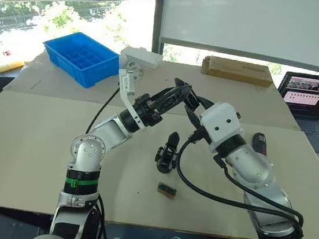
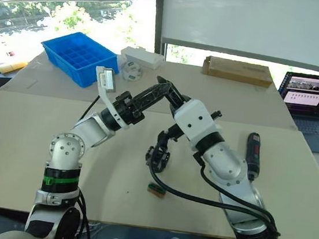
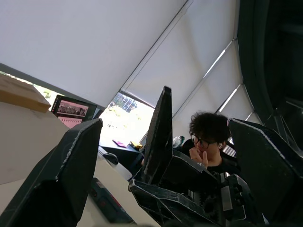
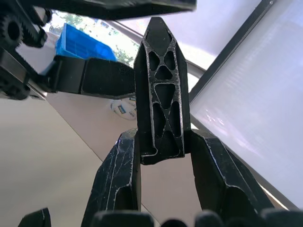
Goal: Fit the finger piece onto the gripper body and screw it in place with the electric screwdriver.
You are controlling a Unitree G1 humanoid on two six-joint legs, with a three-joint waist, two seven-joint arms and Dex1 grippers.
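1. Right wrist view: right end effector clamped on the finger piece, base pinched between both fingers, pointed end sticking out well beyond the fingertips.
2. Same view, just past the piece's tip: black fingers of the left end effector, close to the piece; contact cannot be told.
3. Left wrist view: left end effector spread wide, its two fingers well apart, with the right end effector's fingers and the finger piece standing in the gap, nothing clamped.
4. Head views: both end effectors meeting in mid-air above the desk, left end effector reaching in from the robot's left, right end effector from its right.
5. Nearer than the raised end effectors, below them: small green-and-tan block lying flat on the desk.
6. Directly below the meeting point: gripper body standing on the desk, one pointed finger up, untouched by either end effector.
7. To the right of the right end effector, partly behind its arm: electric screwdriver lying on the desk, clear of both end effectors.
8. Beyond the left end effector, far-left: blue bin and white box.
9. Farthest, beyond the right end effector: cardboard box, and laptop at the far right.
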